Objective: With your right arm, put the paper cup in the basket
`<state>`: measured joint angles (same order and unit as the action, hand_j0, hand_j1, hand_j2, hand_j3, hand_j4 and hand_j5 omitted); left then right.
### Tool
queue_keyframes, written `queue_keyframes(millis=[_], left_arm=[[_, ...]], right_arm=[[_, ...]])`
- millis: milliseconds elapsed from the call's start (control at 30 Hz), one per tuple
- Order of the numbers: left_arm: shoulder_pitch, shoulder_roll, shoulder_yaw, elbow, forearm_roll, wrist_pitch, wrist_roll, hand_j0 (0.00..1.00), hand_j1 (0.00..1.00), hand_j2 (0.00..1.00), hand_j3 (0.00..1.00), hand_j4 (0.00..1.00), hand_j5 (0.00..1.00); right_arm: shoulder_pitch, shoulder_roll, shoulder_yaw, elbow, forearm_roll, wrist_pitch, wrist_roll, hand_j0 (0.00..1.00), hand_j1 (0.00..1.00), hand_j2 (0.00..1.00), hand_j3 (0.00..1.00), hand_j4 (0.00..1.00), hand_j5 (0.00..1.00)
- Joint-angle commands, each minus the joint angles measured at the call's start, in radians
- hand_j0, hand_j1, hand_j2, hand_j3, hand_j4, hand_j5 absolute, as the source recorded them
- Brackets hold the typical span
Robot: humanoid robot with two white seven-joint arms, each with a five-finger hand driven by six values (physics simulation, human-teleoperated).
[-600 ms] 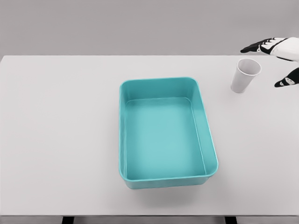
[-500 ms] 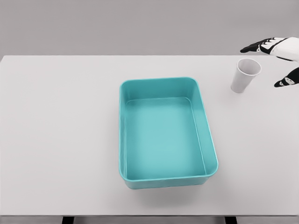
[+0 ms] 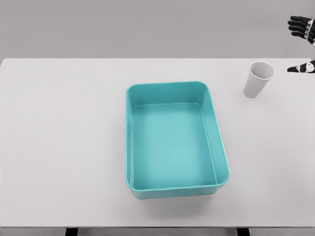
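While our right hand (image 3: 303, 46) waits at the far right edge of the view, we sweep across from the left. Well to the left of the hand and nearer to us sits the teal basket (image 3: 129, 147), a shallow open tub with nothing in it, its wide mouth facing up so a dropped cup should land inside easily. Between the basket and the hand, closer to the hand, stands the paper cup (image 3: 257, 79), upright on the white table (image 3: 59, 137), its open rim tilted slightly toward the hand. It touches neither basket nor hand. Our hand hangs just right of the cup and a little beyond it, mostly cut off by the frame. We see dark fingers (image 3: 297, 23) above and a thumb tip below, spread wide apart and holding nothing, a gap that we judge suits closing around the cup's side. Nothing is grasped yet, so the cup remains to be picked up. Our left arm does not show.
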<state>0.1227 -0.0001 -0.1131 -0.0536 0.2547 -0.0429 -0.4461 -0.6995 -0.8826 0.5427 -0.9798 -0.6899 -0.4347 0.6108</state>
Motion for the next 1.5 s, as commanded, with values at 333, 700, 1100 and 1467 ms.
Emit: queue_keyframes(millis=[333,700,1100,1467], left_arm=[[0.0,0.0,0.001,0.0,0.0,0.0,0.0,1.0,1.0,1.0,1.0,1.0,1.0],[0.0,0.0,0.0,0.0,0.0,0.0,0.0,1.0,1.0,1.0,1.0,1.0,1.0],[0.0,0.0,0.0,0.0,0.0,0.0,0.0,1.0,1.0,1.0,1.0,1.0,1.0],[0.0,0.0,0.0,0.0,0.0,0.0,0.0,1.0,1.0,1.0,1.0,1.0,1.0]], right_arm=[[0.041,0.103,0.008,0.153,0.047,-0.042,0.0,1.0,1.0,1.0,1.0,1.0,1.0],[0.034,0.146,0.006,0.217,0.09,-0.044,0.0,1.0,1.0,1.0,1.0,1.0,1.0],[0.002,0.189,-0.004,0.337,0.096,-0.044,0.0,1.0,1.0,1.0,1.0,1.0,1.0],[-0.017,0.244,-0.004,0.403,0.127,-0.042,0.0,1.0,1.0,1.0,1.0,1.0,1.0]])
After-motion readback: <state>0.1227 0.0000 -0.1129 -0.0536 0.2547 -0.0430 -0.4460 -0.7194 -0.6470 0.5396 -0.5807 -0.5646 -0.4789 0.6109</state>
